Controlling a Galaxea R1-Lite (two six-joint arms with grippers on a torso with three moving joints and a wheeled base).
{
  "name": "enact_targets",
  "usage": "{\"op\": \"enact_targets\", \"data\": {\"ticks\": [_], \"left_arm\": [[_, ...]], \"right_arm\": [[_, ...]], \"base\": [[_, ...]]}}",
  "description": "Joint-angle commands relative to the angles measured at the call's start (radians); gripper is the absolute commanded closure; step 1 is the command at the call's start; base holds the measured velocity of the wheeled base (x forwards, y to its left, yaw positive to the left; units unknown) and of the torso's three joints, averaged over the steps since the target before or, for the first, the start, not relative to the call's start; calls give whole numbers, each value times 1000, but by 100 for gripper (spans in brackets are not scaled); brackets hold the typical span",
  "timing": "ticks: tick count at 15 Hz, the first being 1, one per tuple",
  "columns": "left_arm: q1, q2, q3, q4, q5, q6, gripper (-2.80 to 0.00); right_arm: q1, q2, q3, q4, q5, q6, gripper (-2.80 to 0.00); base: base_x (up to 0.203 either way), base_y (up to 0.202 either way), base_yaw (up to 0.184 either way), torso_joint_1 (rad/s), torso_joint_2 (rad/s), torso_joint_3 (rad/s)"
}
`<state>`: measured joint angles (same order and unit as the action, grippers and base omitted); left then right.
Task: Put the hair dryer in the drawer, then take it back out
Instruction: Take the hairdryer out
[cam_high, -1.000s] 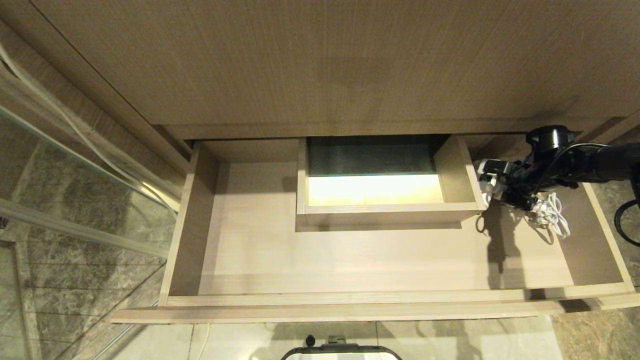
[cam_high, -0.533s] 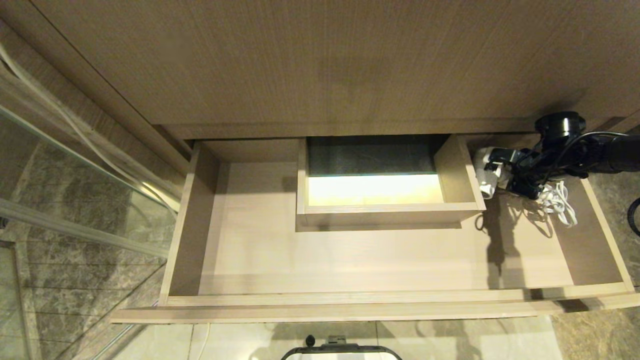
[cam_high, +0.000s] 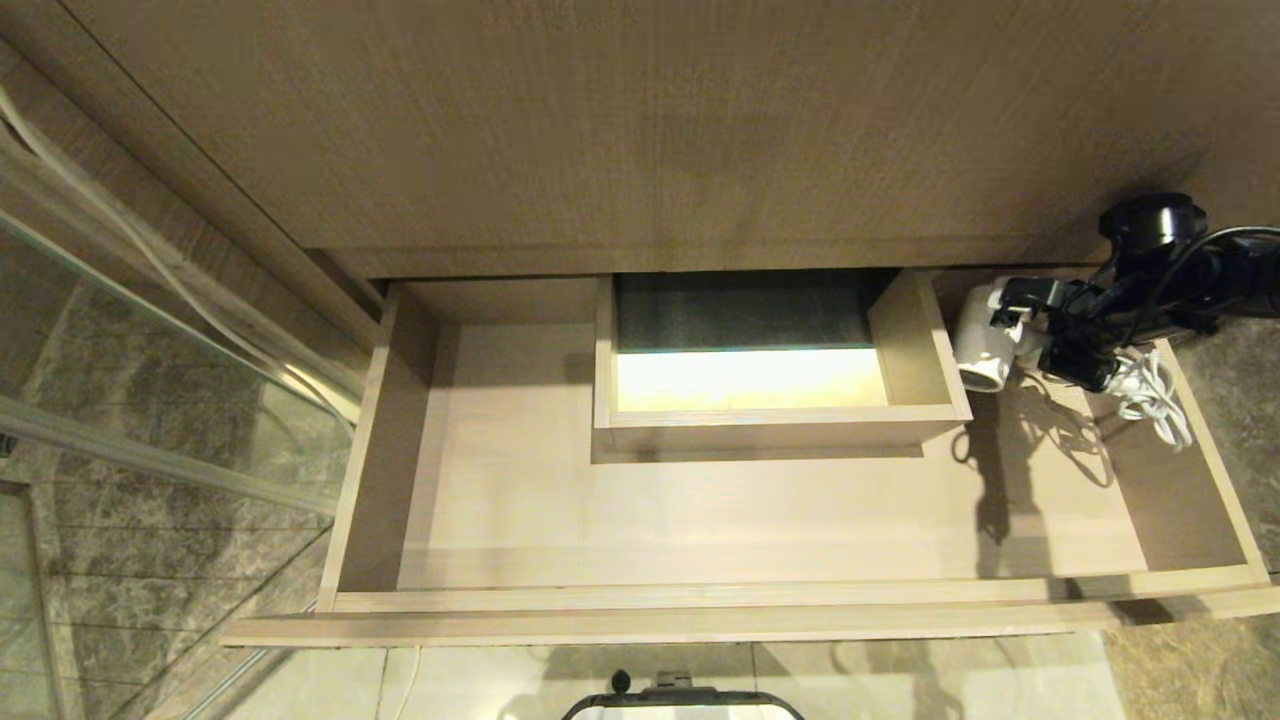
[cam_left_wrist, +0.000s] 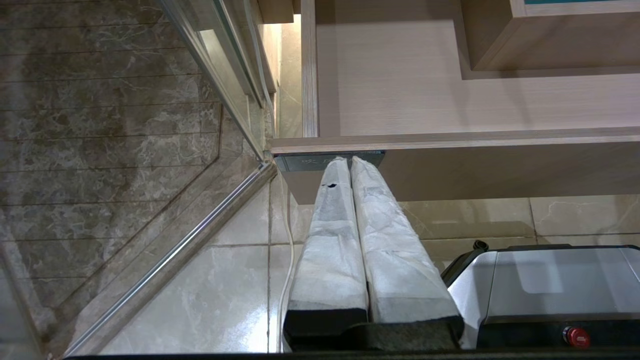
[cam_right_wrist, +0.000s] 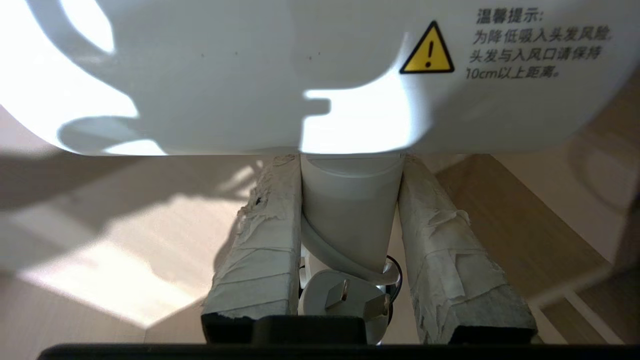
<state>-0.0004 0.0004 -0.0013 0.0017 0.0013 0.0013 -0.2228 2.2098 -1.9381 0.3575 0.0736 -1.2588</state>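
At the right of the frame, the hair dryer (cam_high: 985, 345) is gripped by its stiff, smooth handle in the right tool (cam_high: 1040, 340) above the drawer (cam_high: 700, 600), judged light, its loose cord dangling.

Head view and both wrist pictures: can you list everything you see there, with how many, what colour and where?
drawer: one, light wood grain, pulled open below the cabinet front, with a boxed cutout at back centre
cabinet panel: one, darker wood, above the drawer
hair dryer: one, white, over the drawer's back right corner, held by its handle
cord: one bundle, white, hanging from the dryer near the drawer's right wall
glass panel: one, clear with metal frame, left of the drawer
floor tiles: pale beige, beneath the drawer front
robot base: one, silver and black, with a red button
left claw: one, white-taped fingers shut, under the drawer front
right claw: one, white-taped fingers shut on the dryer's handle
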Motion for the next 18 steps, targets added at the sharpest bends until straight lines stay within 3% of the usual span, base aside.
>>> {"op": "enact_targets", "data": {"ticks": [1, 11, 18], "left_arm": [[0, 1, 0, 0, 0, 0, 0], [-1, 1, 0, 0, 0, 0, 0], [0, 0, 0, 0, 0, 0, 0]], "right_arm": [[-1, -61, 11, 33, 0, -7, 0], [-8, -214, 23, 173, 0, -8, 0], [-70, -378, 79, 282, 1, 3, 0]], "base": [[0, 0, 0, 0, 0, 0], [0, 0, 0, 0, 0, 0], [0, 0, 0, 0, 0, 0]]}}
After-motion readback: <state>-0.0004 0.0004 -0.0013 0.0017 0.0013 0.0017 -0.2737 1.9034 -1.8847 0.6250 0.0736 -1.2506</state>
